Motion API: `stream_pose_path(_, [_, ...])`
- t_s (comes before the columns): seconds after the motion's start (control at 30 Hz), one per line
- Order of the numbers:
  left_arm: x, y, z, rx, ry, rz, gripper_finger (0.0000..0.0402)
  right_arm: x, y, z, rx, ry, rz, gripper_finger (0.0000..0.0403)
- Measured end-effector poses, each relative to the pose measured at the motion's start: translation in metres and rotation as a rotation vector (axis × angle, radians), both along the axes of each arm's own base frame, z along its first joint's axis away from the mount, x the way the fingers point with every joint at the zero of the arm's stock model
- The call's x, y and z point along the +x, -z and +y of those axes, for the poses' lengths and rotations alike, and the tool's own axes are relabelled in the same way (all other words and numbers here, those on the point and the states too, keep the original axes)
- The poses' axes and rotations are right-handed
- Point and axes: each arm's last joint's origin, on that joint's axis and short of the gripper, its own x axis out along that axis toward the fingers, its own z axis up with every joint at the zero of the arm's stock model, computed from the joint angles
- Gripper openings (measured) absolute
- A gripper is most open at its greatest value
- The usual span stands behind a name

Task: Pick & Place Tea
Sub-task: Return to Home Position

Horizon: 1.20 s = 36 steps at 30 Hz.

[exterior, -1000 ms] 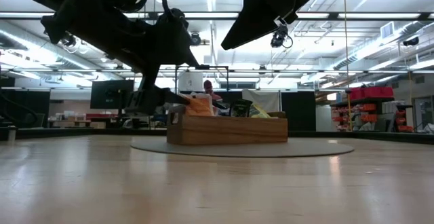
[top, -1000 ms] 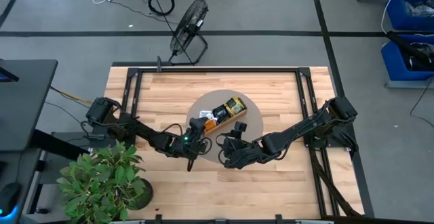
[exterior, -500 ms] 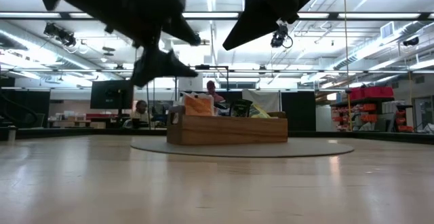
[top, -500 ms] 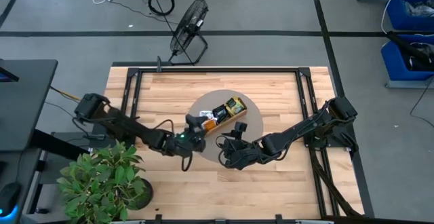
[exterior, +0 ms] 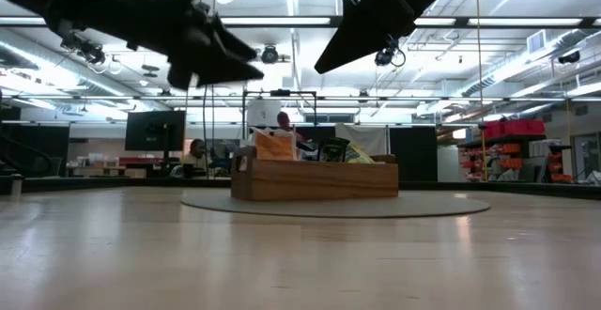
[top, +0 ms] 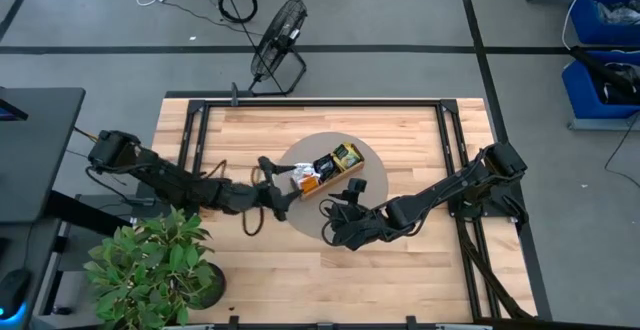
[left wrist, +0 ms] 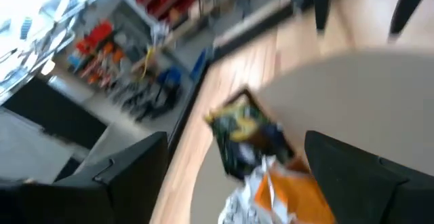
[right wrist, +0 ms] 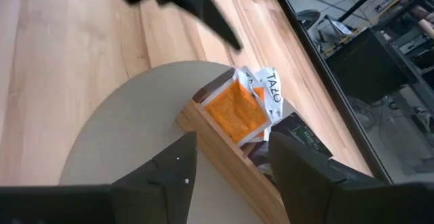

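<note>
While the tea (right wrist: pixel 237 112) is sitting in the wooden tray (right wrist: pixel 211 134), the left gripper (left wrist: pixel 234 142) and the right gripper (right wrist: pixel 232 146) are hovering nearby, fingers apart and empty.

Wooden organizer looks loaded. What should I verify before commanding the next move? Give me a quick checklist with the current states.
1. Left gripper empty: ok, fingers apart, nothing between them.
2. Right gripper empty: ok, open, nothing held.
3. Both grippers above the rim of the wooden organizer: ok in the low view.
4. Tea inside the organizer: ok. An orange packet and a white packet stand above the rim at one end.
5. Stray packets on the round mat or table: ok, none seen.
6. Packets sorted by compartment: cannot tell, dividers hidden.
</note>
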Motion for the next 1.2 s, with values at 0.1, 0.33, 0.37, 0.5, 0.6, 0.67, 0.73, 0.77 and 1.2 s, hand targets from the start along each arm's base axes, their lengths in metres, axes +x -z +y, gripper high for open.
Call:
stream_pose_path(0.1, [-0.013,-0.005,0.005,-0.05,0.074,-0.122,0.0336,0.0,0.0,0.0,0.003,0.003,0.003,0.0183])
stream_pose_path(0.33, [-0.05,-0.004,0.024,-0.203,0.164,-0.289,0.0268,-0.001,0.001,-0.001,0.011,0.014,0.006,0.0164])
stream_pose_path(0.37, [-0.056,-0.002,0.027,-0.225,0.161,-0.302,0.025,-0.001,0.001,-0.001,0.011,0.014,0.006,0.0161])
stream_pose_path(0.5, [-0.073,0.003,0.039,-0.298,0.198,-0.342,0.016,-0.001,0.001,-0.001,0.008,0.014,0.008,0.0152])
stream_pose_path(0.6, [-0.081,0.004,0.045,-0.326,0.25,-0.364,0.0076,0.0,0.001,-0.003,0.007,0.02,0.01,0.0147])
stream_pose_path(0.67, [-0.084,0.004,0.048,-0.333,0.298,-0.372,0.0025,0.0,0.001,-0.005,0.007,0.026,0.01,0.0143])
stream_pose_path(0.73, [-0.087,0.003,0.052,-0.347,0.337,-0.379,0.0011,0.001,0.001,-0.008,0.007,0.034,0.01,0.014])
stream_pose_path(0.77, [-0.088,0.004,0.054,-0.352,0.351,-0.386,0.001,0.002,0.001,-0.009,0.007,0.037,0.01,0.0138])
stream_pose_path(1.2, [-0.11,0.009,0.062,-0.425,0.445,-0.518,0.0004,0.002,0.002,-0.012,0.016,0.054,0.01,0.0123])
